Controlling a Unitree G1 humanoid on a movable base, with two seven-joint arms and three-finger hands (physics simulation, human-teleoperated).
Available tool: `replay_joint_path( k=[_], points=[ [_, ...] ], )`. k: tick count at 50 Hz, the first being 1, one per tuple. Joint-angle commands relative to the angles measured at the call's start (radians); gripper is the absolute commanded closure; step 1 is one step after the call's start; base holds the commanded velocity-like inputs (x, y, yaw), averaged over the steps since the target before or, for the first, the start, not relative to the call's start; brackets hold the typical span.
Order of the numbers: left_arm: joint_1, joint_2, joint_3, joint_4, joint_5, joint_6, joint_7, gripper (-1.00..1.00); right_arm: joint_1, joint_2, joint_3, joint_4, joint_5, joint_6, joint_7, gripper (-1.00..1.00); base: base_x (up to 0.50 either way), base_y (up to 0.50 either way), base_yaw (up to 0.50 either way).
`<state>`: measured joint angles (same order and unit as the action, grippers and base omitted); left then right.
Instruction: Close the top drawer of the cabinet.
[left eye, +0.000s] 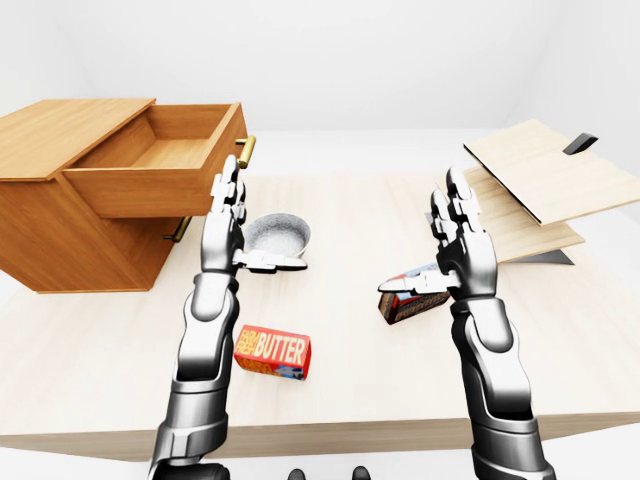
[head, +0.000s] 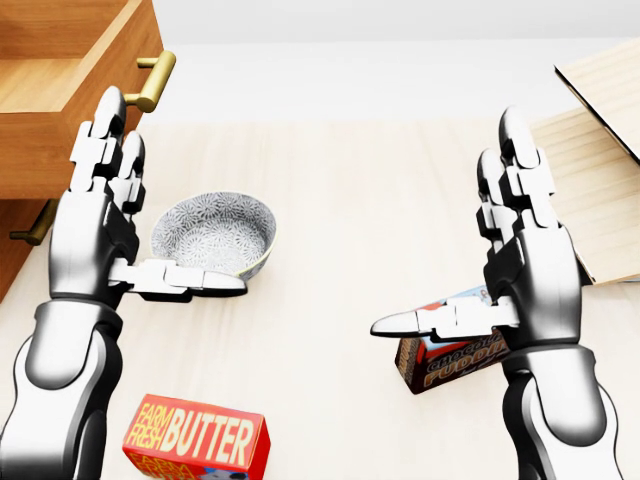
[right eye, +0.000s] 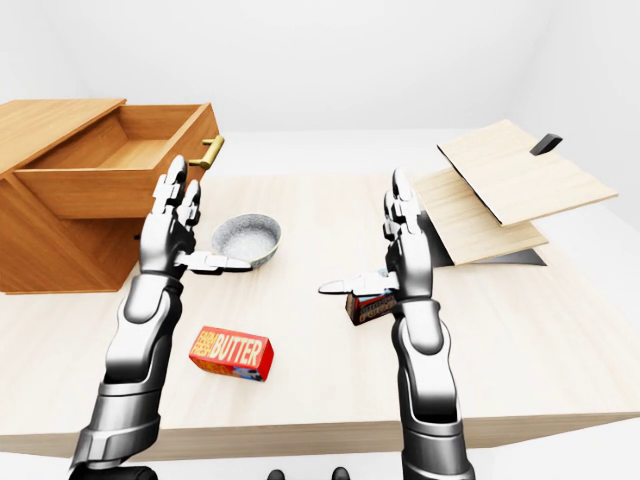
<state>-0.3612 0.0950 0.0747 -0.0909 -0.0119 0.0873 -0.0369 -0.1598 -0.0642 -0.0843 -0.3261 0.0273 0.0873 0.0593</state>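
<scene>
A wooden cabinet (left eye: 60, 220) stands on the table at the left of the left-eye view. Its top drawer (left eye: 150, 170) is pulled out and looks empty, with a brass handle (left eye: 245, 150) on its face. A lower brass handle (left eye: 178, 230) shows beneath. My left hand (left eye: 235, 235) is raised, open, fingers up, just right of the drawer face and below the handle, not touching it. My right hand (left eye: 450, 250) is open and raised over the middle right of the table, holding nothing.
A patterned grey bowl (left eye: 278, 236) sits behind my left hand. A red butter box (left eye: 272, 353) lies near the table's lower edge. A pudding box (left eye: 412, 300) lies under my right hand. Wooden boards (left eye: 540, 185) with a black handle (left eye: 580, 143) lie at the right.
</scene>
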Motion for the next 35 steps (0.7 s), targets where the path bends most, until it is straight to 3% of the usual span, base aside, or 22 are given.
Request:
replay_joint_path(
  k=[1,6,16,29,35],
  points=[
    [-0.051,0.013,-0.023,0.098,0.127,0.000,-0.001,-1.00,0.009,0.002,0.004,-0.004,-0.004,0.000,0.008,-1.00,0.00,0.00,0.00],
    [-0.119,0.025,-0.017,0.217,0.253,0.000,0.083,-1.00,-0.001,0.004,0.006,0.005,-0.007,0.000,0.005,-1.00,0.00,0.00,0.00],
    [-0.240,0.067,-0.003,0.392,0.373,0.000,0.227,-1.00,-0.011,0.006,0.012,0.017,-0.008,0.000,0.000,-1.00,0.00,0.00,0.00],
    [-0.413,0.125,0.004,0.679,0.437,0.000,0.331,-1.00,-0.009,0.004,0.009,0.015,-0.006,0.000,0.000,-1.00,0.00,0.00,0.00],
    [-0.437,0.139,0.004,0.753,0.461,0.000,0.363,-1.00,-0.003,0.003,0.006,0.014,-0.004,0.000,0.003,-1.00,0.00,0.00,0.00]
  ],
)
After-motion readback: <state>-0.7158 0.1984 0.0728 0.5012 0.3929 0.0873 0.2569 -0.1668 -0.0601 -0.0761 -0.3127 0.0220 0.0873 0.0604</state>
